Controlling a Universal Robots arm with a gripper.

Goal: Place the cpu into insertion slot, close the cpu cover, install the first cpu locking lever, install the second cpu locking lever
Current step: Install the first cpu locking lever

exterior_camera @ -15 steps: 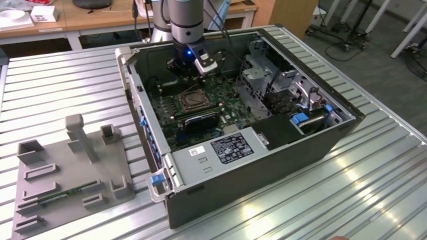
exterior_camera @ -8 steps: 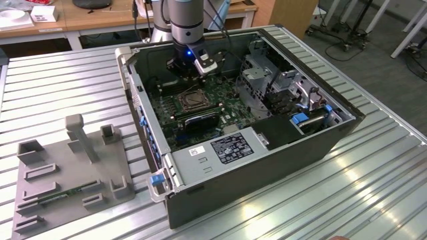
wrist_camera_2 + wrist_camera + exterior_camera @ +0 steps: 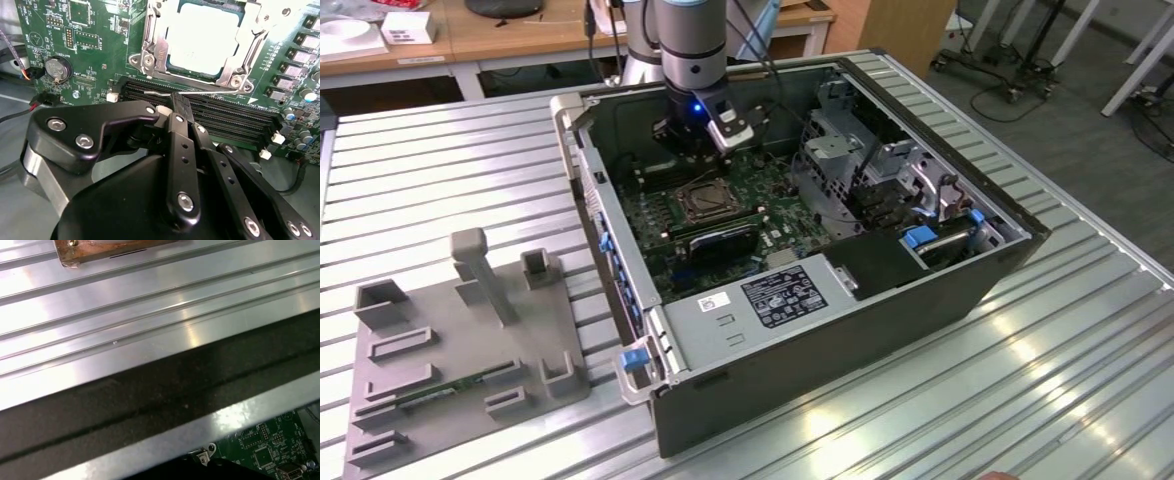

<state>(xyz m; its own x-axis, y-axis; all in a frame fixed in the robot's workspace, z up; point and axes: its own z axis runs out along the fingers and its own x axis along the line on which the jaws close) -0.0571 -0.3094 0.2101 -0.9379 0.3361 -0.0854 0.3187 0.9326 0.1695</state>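
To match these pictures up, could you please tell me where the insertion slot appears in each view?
Exterior view: the insertion slot sits mid-board inside the open case.
Second wrist view: the insertion slot, cpu seated inside, lies beyond the long black slots from the pincer.
First wrist view: a motherboard corner past the case wall.
Shared landmark: the green motherboard.

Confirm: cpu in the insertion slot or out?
In. In the second wrist view the cpu lies flat in the insertion slot, cpu cover framing it.
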